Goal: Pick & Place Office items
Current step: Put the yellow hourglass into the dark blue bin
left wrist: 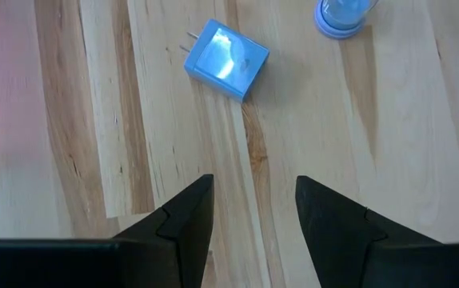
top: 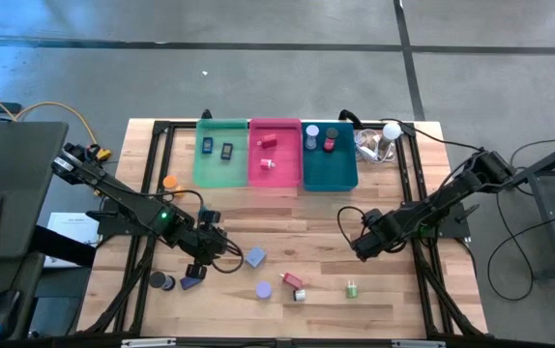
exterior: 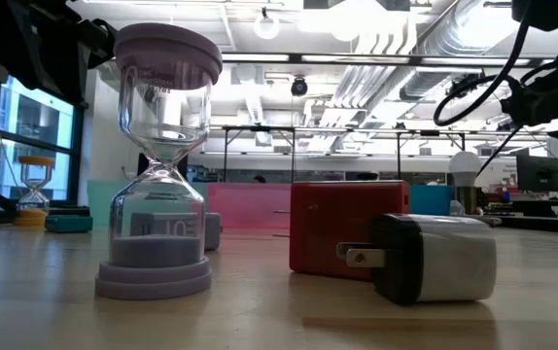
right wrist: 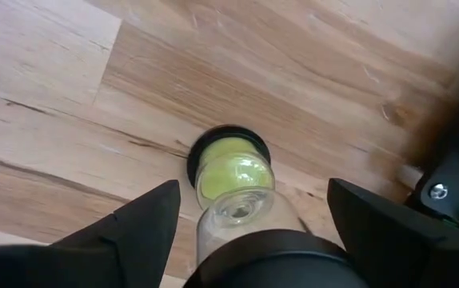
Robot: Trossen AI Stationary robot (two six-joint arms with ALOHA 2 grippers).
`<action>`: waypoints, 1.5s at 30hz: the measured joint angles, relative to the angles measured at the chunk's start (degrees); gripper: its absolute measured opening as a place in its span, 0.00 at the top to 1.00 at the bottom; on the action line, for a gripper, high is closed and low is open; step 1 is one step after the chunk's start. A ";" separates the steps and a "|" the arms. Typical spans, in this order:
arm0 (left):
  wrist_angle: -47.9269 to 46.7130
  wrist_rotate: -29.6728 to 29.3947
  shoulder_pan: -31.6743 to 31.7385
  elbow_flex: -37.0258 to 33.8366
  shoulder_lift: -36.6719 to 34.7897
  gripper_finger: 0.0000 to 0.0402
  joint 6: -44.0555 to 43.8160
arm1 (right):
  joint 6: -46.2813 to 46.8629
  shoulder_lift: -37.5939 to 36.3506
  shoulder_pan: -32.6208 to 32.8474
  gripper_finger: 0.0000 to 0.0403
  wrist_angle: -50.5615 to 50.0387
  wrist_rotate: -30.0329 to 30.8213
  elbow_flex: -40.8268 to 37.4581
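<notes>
Two end effectors are hanging over the front half of the bench (top: 287,237). The left end effector (top: 210,249) is hovering with its fingers (left wrist: 188,216) spread apart and nothing between them, just short of a blue plug adapter (left wrist: 226,60) lying flat on the wood. The right end effector (top: 363,246) is hanging with its fingers (right wrist: 133,224) wide apart, and its wrist view is showing a green-filled sand timer (right wrist: 231,172) standing upright below it, not yet gripped.

The adapter is looking light, rigid and smooth-sided, so taking it across its two flat faces, clear of the prongs, should hold best. The timer is looking fragile at its glass waist and likely to roll; closing on a cap seems safer.

The high view is showing the green bin (top: 219,155), pink bin (top: 275,159) and teal bin (top: 329,164) already holding several items. The low view is revealing a lavender sand timer (exterior: 158,160) standing upright beside a red adapter (exterior: 342,226) and a white plug (exterior: 435,258).
</notes>
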 joint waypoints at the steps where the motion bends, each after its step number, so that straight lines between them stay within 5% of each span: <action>1: 0.02 0.00 0.01 0.00 0.00 0.58 0.00 | 0.03 0.00 0.00 0.26 0.01 0.08 0.00; 12: 0.14 0.00 0.01 0.00 -0.01 0.58 0.02 | 0.46 0.00 0.00 0.56 1.49 -0.63 0.02; 27: 3.12 0.00 -0.01 -3.46 0.00 0.58 0.02 | -2.08 0.00 0.00 0.56 3.59 -0.59 1.31; 45: 6.54 0.13 -0.01 -8.24 0.00 0.58 2.34 | -24.08 0.00 -8.14 0.56 4.45 7.39 15.57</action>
